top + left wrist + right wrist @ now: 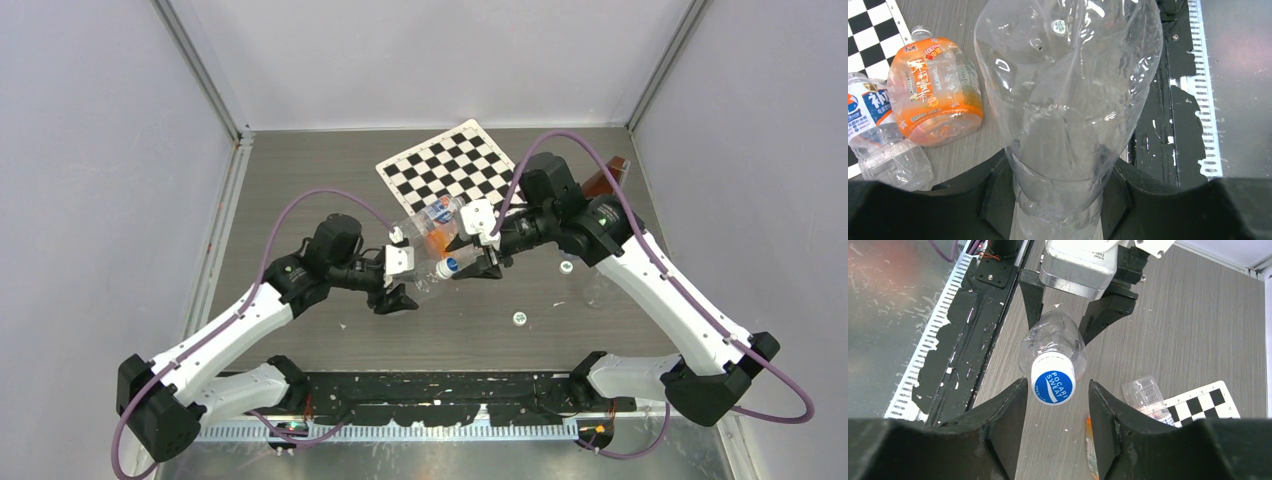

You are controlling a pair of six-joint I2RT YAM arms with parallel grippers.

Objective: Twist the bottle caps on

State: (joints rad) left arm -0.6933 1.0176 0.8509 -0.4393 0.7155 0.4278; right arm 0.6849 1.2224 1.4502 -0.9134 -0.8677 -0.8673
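Observation:
My left gripper (400, 287) is shut on the base of a clear bottle (1068, 90) and holds it off the table, neck towards the right arm. A white cap with a blue "Pocari Sweat" top (1053, 385) sits on its neck; it also shows in the top view (447, 267). My right gripper (1057, 386) is open with the cap between its fingertips (1015, 395), a gap on each side. Two loose white caps (519, 318) (566, 267) lie on the table right of the grippers.
An orange-labelled bottle (933, 90) and a blue-labelled clear bottle (878, 135) lie beside the checkerboard (450, 165). Another clear bottle (597, 290) stands under the right arm. A brown object (607, 176) is at the back right. The black base rail (450, 390) runs along the near edge.

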